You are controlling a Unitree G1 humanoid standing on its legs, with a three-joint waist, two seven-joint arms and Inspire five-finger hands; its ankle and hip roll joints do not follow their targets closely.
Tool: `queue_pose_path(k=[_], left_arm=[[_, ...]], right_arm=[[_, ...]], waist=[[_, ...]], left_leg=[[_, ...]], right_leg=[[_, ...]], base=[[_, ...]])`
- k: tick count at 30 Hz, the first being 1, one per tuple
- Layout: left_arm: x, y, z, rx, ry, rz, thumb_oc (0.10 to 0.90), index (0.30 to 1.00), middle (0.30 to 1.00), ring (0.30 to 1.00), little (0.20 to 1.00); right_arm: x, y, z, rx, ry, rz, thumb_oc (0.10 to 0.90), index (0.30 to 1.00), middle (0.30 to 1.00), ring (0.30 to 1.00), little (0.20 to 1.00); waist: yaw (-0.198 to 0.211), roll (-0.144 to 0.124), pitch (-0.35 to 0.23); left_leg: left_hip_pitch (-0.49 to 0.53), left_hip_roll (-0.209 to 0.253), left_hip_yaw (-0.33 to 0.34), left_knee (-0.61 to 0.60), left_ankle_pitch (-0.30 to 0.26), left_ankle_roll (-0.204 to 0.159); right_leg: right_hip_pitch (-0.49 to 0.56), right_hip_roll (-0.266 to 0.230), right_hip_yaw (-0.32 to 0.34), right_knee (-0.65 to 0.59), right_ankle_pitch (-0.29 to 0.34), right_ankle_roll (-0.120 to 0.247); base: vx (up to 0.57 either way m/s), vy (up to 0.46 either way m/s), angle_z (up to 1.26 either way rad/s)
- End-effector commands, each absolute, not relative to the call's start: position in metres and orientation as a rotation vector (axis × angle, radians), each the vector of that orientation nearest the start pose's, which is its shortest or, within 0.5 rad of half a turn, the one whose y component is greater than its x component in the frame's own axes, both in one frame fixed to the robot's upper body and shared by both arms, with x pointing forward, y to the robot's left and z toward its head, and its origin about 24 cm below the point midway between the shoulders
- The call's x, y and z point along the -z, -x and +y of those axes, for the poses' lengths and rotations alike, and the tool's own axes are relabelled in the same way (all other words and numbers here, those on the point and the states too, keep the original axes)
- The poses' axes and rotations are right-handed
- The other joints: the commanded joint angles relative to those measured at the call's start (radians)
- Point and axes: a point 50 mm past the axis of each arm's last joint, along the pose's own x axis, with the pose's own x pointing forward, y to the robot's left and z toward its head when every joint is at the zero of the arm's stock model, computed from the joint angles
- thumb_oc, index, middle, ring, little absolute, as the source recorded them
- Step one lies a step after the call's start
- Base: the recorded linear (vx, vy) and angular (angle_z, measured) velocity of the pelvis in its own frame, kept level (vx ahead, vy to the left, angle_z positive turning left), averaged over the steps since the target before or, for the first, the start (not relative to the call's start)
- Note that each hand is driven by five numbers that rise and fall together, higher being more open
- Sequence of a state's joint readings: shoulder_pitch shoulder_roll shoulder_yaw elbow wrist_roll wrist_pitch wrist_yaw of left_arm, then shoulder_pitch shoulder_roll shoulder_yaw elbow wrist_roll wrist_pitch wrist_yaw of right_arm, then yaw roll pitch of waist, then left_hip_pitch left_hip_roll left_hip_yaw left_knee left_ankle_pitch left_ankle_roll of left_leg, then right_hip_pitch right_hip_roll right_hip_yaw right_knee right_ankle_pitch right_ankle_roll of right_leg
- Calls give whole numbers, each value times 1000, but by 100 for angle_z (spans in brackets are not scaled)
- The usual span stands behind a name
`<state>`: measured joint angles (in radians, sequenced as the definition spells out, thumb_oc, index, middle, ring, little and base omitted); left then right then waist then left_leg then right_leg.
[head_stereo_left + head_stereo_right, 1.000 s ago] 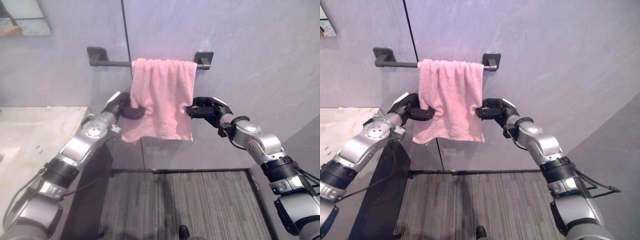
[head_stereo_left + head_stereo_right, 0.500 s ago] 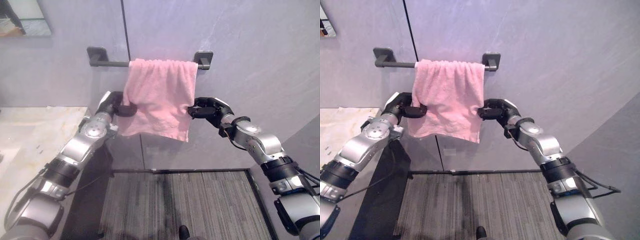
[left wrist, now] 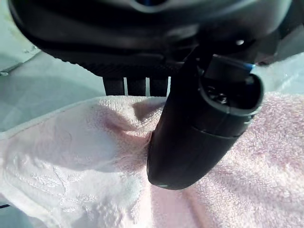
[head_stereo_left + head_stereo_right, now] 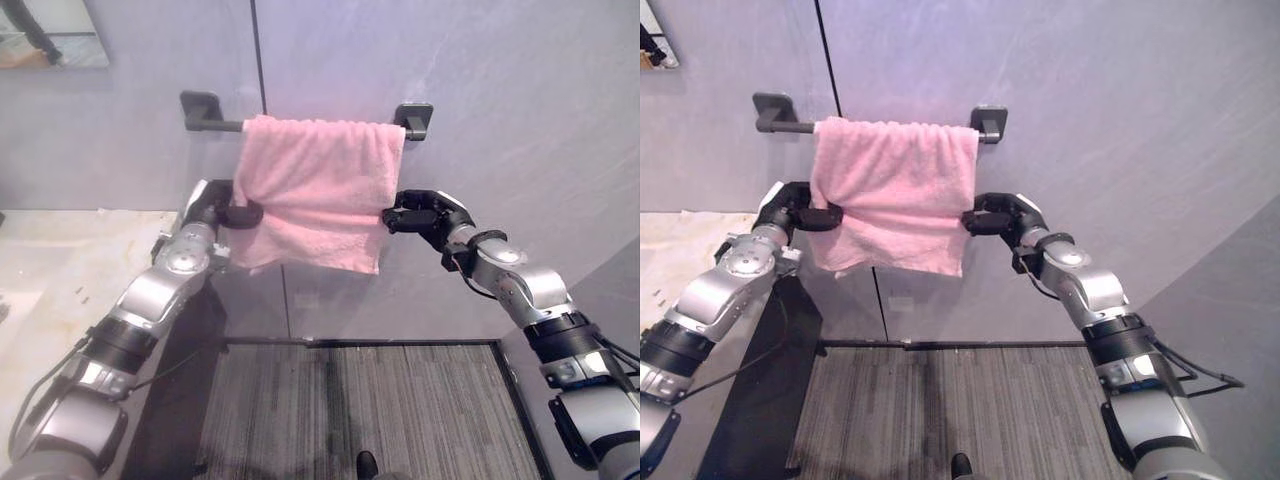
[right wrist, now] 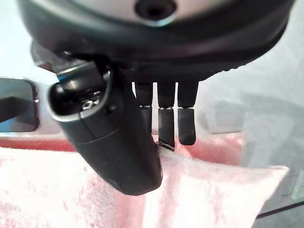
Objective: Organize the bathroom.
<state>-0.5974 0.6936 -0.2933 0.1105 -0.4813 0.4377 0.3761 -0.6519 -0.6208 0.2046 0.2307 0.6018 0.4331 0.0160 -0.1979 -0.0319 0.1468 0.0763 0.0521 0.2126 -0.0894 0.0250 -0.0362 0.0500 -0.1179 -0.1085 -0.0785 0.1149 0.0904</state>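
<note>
Hanging: pink towel [image 4: 318,195] is draped over the dark towel bar [image 4: 213,125] in the upper middle of the left eye view, against the grey wall [image 4: 520,110]
Left hand [image 4: 222,211]: at the towel's left side edge, left of centre; its wrist view shows thumb [image 3: 190,142] on the cloth and fingers curled behind, pinching the edge
Right hand [image 4: 992,214]: at the towel's right side edge, centre-right; its wrist view shows thumb [image 5: 118,152] and fingers [image 5: 166,126] closed on the edge well below the bar
Handling: soft, light and limp by the look of its folds; it probably follows a pull readily and bunches if tugged from one side; not fragile, not slippery
Where to hold: side edges, as now, likely give the best control for spreading it
Edges: right bracket [image 4: 415,119] touches the towel's top corner, so little room that way; bare bar toward the left bracket [image 4: 200,105]
Open room: bare wall below the hem, striped floor [image 4: 380,410] at the bottom; pale counter [image 4: 60,260] at lower left sits near the left arm
</note>
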Motion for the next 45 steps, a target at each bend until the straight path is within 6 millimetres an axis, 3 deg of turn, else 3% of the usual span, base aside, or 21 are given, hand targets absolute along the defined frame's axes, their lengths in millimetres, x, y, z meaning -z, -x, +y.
queue_pose_path(k=[1,7,18,19,20,21,22,23,24,25,35,45], left_arm=[[-200,-344,247,-457,-254,-137,400,300,300,300,300],[-198,-342,254,-492,-233,-136,400,300,300,300,300],[-198,-342,243,-387,-274,-133,400,300,300,300,300],[-199,-342,240,-364,-293,-143,469,404,404,404,404],[-199,-342,240,-364,-293,-143,469,404,404,404,404],[-201,-341,239,-352,-298,-153,536,505,505,505,505],[-201,-342,238,-346,-299,-154,571,556,556,556,556],[-201,-342,236,-327,-305,-161,800,900,900,900,900],[-202,-341,235,-318,-305,-160,800,900,900,900,900],[-201,-342,233,-302,-307,-153,800,900,900,900,900],[-196,-342,227,-236,-310,-116,800,900,900,900,900],[-184,-341,233,-320,-271,-67,800,900,900,900,900]], right_arm=[[-237,-363,-227,-47,111,-214,400,300,300,300,300],[-241,-362,-232,-9,110,-213,400,300,300,300,300],[-243,-358,-236,-9,98,-220,400,300,300,300,300],[-242,-357,-236,-14,100,-218,400,300,300,300,300],[-242,-357,-236,-14,100,-218,400,300,300,300,300],[-241,-357,-237,-18,101,-217,400,300,300,300,300],[-241,-357,-237,-19,102,-215,400,300,300,300,300],[-239,-357,-236,-33,106,-206,411,316,316,316,316],[-239,-357,-237,-34,108,-205,483,425,425,425,425],[-238,-357,-236,-31,114,-205,800,900,900,900,900],[-238,-356,-239,-44,142,-203,800,900,900,900,900],[-231,-356,-246,15,203,-180,800,900,900,900,900]], waist=[[25,24,-99],[24,21,-96],[15,17,-87],[11,19,-86],[11,19,-86],[10,18,-85],[9,18,-85],[7,19,-84],[7,19,-83],[6,18,-83],[3,19,-80],[4,19,-80]], left_leg=[[14,83,74,85,-61,-22],[9,84,73,90,-60,-22],[3,84,80,104,-68,-21],[4,84,84,103,-69,-21],[4,84,84,103,-69,-21],[5,84,85,103,-68,-21],[6,84,86,103,-68,-21],[9,82,89,101,-69,-20],[9,82,90,101,-69,-20],[10,82,90,102,-70,-20],[17,81,98,102,-72,-17],[21,82,100,101,-74,-14]], right_leg=[[-74,-70,41,76,-61,157],[-73,-70,41,77,-62,152],[-81,-71,52,83,-61,155],[-82,-71,56,83,-61,155],[-82,-71,56,83,-61,155],[-82,-70,58,83,-60,155],[-83,-70,59,83,-60,155],[-84,-69,61,83,-60,155],[-84,-69,62,84,-60,156],[-84,-69,63,84,-59,156],[-86,-69,67,88,-57,159],[-87,-67,63,92,-58,158]], base=[[14,0,5],[7,0,3],[0,0,0],[0,0,0],[0,0,0],[0,0,0],[0,0,0],[0,0,0],[0,0,0],[0,0,0],[0,0,0],[0,0,0]])
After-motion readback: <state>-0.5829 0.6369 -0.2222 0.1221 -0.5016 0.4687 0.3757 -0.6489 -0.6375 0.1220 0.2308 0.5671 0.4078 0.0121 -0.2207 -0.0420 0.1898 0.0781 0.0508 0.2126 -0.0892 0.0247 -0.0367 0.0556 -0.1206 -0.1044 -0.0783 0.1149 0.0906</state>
